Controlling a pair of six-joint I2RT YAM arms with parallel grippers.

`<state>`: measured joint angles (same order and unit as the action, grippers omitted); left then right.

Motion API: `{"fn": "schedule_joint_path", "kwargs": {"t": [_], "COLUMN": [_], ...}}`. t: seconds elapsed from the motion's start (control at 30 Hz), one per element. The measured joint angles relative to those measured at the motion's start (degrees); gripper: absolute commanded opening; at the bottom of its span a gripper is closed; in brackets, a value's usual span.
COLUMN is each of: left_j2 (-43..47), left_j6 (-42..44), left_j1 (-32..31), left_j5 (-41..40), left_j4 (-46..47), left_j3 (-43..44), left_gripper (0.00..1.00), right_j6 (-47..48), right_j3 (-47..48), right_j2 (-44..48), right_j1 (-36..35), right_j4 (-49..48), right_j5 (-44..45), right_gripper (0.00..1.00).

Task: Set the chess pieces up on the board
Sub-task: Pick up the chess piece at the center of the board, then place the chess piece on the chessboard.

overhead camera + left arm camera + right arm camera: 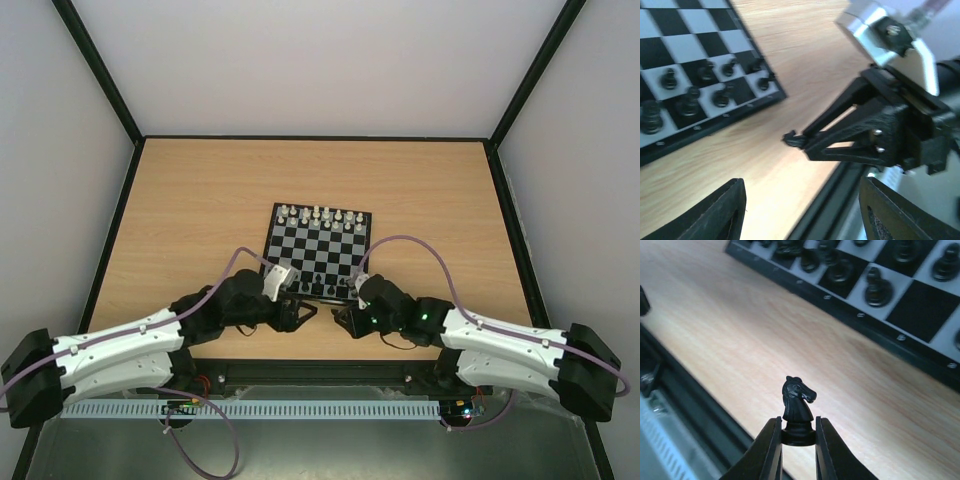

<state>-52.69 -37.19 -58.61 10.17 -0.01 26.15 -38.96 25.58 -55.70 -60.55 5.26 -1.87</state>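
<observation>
1. Pinched by its round base between the tips of my right claw, a black knight stands upright, glossy, with its carved head in profile.
2. Under the knight lies bare table, pale wood with a fine straight grain. The piece is held off the board, just short of its near edge.
3. Black and pale grey checks cover the board inside a thin dark border dotted with small pale studs. The black pieces stand on its nearest rows, rounded and shiny, and at least one near square shows bare.
4. At the foot of the left wrist view, my left claw is spread wide and grips nothing, its dark blunt fingers far apart. It faces the right claw over the table beside the board's near corner, near it but not touching.
5. Seen from above, small white pieces line the board's far rows.
6. Behind both claws a black rail runs along the table's near edge. Purple cables loop over my white arms, one of them arcing just beside the board's right edge.
</observation>
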Motion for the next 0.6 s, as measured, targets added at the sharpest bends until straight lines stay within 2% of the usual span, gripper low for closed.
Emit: {"fn": "schedule_joint_path", "kwargs": {"t": [0.33,0.6], "left_j2": [8.83,10.14], "left_j6": [-2.91,-5.16], "left_j1": [0.46,0.46], "left_j5": [15.89,21.29], "left_j4": [8.68,11.74], "left_j3": [-2.51,-4.44], "left_gripper": [0.63,0.58], "right_j6": [3.21,4.33], "right_j3": [2.86,4.92], "right_j2": [8.57,10.78], "right_j1": [-0.81,-2.45], "right_j4": [-1.01,-2.19], "right_j5": [-11.80,-17.68], "right_gripper": [0.09,0.10]}}
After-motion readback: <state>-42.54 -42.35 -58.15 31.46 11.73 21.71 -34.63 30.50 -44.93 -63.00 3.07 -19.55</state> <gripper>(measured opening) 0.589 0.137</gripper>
